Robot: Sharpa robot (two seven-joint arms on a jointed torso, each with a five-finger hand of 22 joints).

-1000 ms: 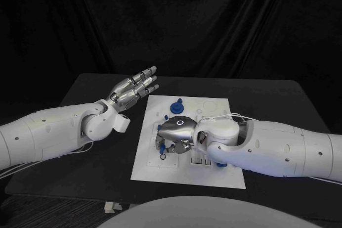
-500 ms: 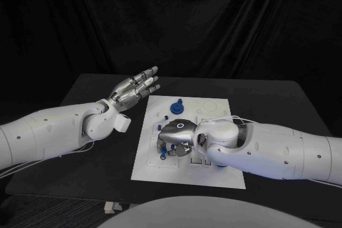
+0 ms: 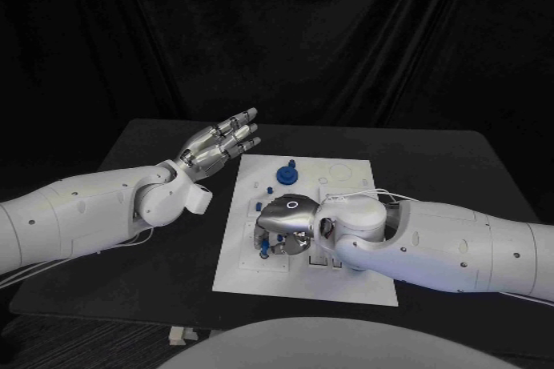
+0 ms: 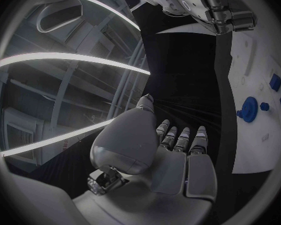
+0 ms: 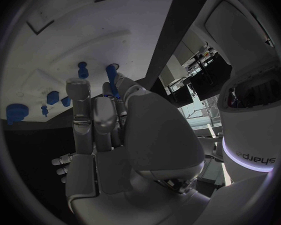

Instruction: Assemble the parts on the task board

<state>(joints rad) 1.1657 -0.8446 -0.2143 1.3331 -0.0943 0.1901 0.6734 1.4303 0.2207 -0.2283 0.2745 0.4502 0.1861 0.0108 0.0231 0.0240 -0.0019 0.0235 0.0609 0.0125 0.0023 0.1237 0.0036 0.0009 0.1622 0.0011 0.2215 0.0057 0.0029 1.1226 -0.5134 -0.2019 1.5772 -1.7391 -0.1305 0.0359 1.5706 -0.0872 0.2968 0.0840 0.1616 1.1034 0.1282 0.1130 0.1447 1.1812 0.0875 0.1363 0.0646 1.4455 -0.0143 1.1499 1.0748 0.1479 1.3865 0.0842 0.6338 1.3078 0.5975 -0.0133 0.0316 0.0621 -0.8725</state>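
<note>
Black counter (image 3: 150, 249) carrying the white task board (image 3: 347, 285) at its centre, the board lying flat between the two white arms. The right arm (image 3: 462, 241) enters from the right side and lies across the near half of the board; its right robot hand (image 3: 291, 217) is lowered palm-down over the board's left-centre area, fingers curled toward the surface. In the right wrist view this robot hand (image 5: 109, 130) pinches a slim blue peg (image 5: 113, 80) between thumb and fingertips, the peg standing just over the board (image 5: 65, 40). The left arm (image 3: 81, 217) enters from the left side; its left robot hand (image 3: 219, 145) is raised off the counter beside the board's far-left corner, fingers straight and spread, holding nothing, as the left wrist view (image 4: 178, 150) confirms. On the far part of the board stand a round blue disc part (image 3: 285, 175) and a small blue upright part (image 3: 291, 163) just beyond it. Further small blue parts (image 3: 266, 242) lie near the right robot hand's fingertips.
</note>
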